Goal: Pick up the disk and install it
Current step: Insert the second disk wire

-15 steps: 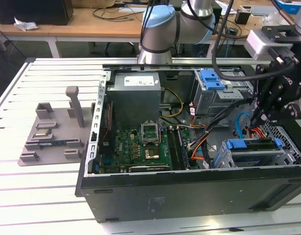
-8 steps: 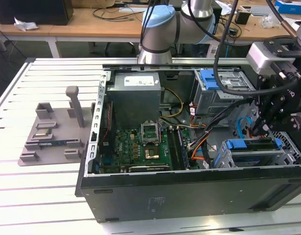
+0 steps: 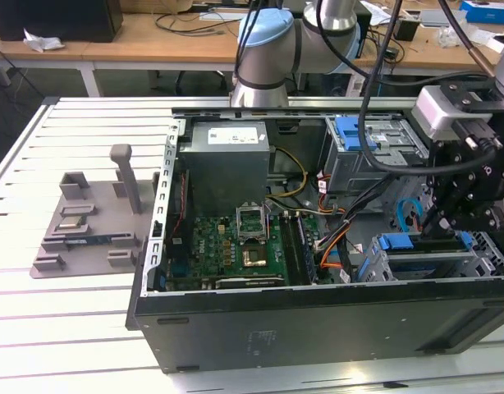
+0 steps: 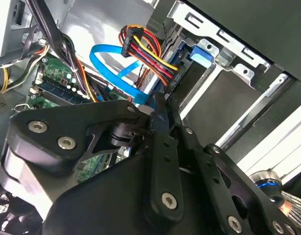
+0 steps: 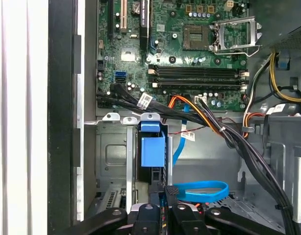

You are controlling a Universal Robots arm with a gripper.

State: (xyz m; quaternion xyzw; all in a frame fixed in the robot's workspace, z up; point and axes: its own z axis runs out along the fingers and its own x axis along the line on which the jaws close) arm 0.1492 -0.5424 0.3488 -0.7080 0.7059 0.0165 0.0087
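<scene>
The disk (image 5: 153,149) stands on edge in the grey metal bay (image 5: 111,156) at the near right corner of the open computer case, its blue carrier rails facing up. In the exterior view the disk (image 3: 420,244) lies in that bay directly under my black gripper (image 3: 451,228). The first wrist view shows my gripper (image 5: 165,196) at the disk's rear end, fingers drawn close together on its thin edge. In the second wrist view my gripper (image 4: 154,111) pinches the disk (image 4: 202,54), which runs away edge-on into the bay.
A motherboard (image 3: 244,246) covers part of the case floor. Bundled power cables (image 5: 214,125) and a blue data cable (image 5: 199,191) run close beside the bay. A second grey drive bay with a blue bracket (image 3: 350,131) sits at the back. A grey fixture (image 3: 92,217) lies on the table.
</scene>
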